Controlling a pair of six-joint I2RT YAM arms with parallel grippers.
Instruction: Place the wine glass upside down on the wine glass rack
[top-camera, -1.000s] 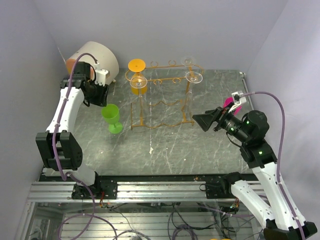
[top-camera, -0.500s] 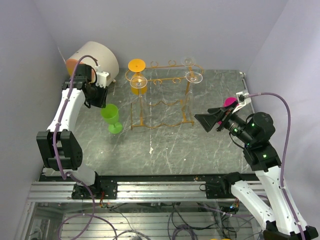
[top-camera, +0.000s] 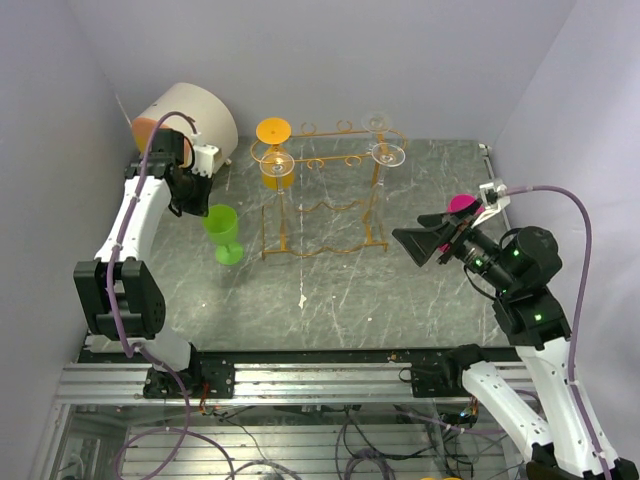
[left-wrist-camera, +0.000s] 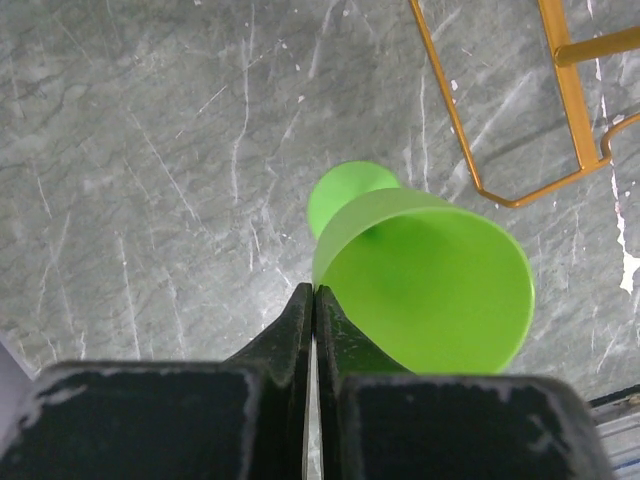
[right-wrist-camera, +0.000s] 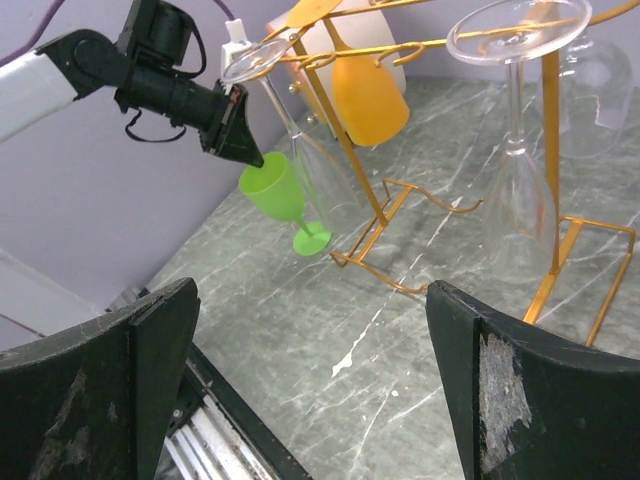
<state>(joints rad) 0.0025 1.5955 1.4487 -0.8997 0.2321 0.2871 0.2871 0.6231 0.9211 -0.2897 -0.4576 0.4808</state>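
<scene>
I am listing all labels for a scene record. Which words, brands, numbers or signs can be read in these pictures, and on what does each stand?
None: no view shows any readable text.
The wine glass rack, the green glass, the orange glass and the table are plain.
The green lights on the right arm are plain dots, not signs.

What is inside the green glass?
Nothing: the green wine glass looks empty. The left gripper pinches its near rim and hides a bit of the inside.
</scene>
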